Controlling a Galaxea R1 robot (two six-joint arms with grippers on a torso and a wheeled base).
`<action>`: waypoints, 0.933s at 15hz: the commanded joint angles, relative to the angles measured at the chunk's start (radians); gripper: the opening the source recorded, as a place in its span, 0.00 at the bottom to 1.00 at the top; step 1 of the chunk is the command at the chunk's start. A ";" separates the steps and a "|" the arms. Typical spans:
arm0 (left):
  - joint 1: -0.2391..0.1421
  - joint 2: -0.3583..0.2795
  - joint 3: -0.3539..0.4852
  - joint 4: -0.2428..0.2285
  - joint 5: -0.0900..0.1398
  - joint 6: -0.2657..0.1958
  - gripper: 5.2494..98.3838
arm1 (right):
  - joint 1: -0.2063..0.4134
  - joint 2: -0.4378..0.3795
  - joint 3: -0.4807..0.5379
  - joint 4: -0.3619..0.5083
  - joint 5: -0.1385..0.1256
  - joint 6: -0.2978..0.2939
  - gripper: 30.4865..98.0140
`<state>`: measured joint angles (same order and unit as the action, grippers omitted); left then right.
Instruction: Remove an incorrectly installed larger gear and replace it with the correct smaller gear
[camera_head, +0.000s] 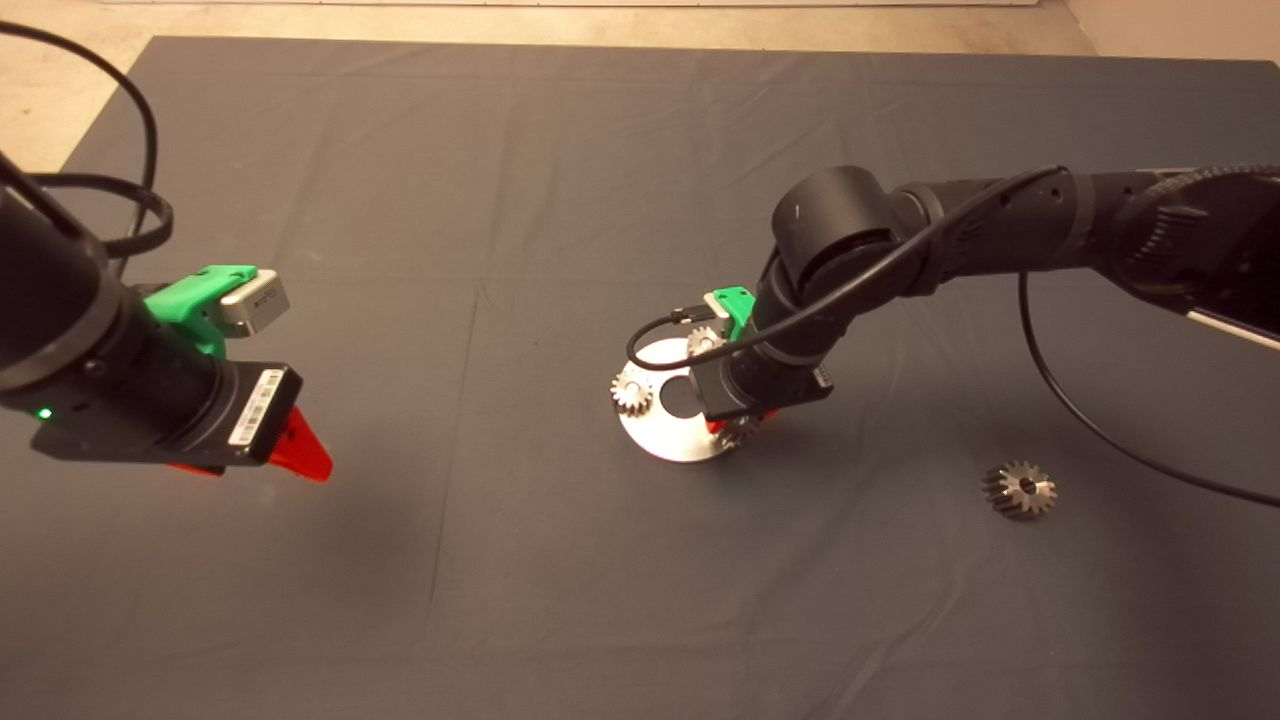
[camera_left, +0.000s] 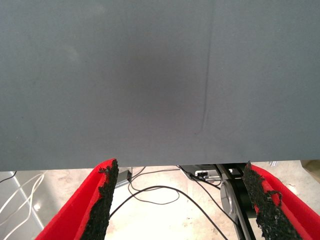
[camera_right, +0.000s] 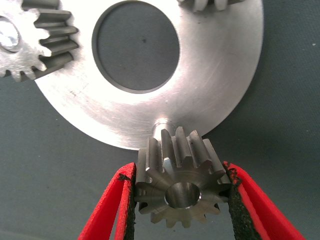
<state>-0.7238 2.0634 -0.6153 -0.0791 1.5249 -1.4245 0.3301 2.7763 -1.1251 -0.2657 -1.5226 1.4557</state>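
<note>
- Your right gripper (camera_right: 180, 200) has its fingers (camera_right: 125, 200) clenched on the smaller gear (camera_right: 181, 185), one black pad pressed against the teeth on each side.
- You can see the gear's centre hole facing the wrist camera, and the gear sits at the rim of the metal disc (camera_right: 210, 95), just over a small peg (camera_right: 161, 123) at the disc's edge; you cannot tell whether it is seated on the peg.
- The disc lies flat on the dark mat (camera_head: 500, 200) with a wide round hole (camera_right: 136, 46) in its middle.
- Two pale silver gears sit on the disc's rim: one gear (camera_right: 35, 42) to one side of the hole, and another gear (camera_right: 210, 4) of which only the edge shows.
- In the head view, your right arm (camera_head: 900, 240) reaches in from the right and its wrist covers only the right part of the disc (camera_head: 655, 440).
- The larger gear (camera_head: 1019, 489) lies on the mat well apart from the disc, toward the right arm's side, touching nothing.
- Your left gripper (camera_left: 182, 205) hangs over the mat's left part, far from the disc, fingers (camera_left: 100, 205) spread apart and grasping nothing.
- Past the mat's edge, the left wrist view shows a pale floor (camera_left: 160, 220) with cables (camera_left: 150, 192).
</note>
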 joint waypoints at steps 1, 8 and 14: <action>-0.016 -0.001 0.000 -0.001 0.133 0.006 0.63 | 0.030 0.013 -0.003 -0.024 0.002 -0.005 0.13; -0.016 -0.002 -0.010 -0.001 0.133 0.009 0.63 | 0.033 0.056 -0.027 -0.023 0.004 -0.005 0.12; -0.016 -0.003 -0.009 -0.001 0.133 0.009 0.63 | 0.034 0.050 -0.024 -0.021 0.004 -0.003 0.11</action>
<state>-0.7238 2.0634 -0.6234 -0.0791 1.5240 -1.4202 0.3328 2.8257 -1.1532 -0.2655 -1.5221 1.4532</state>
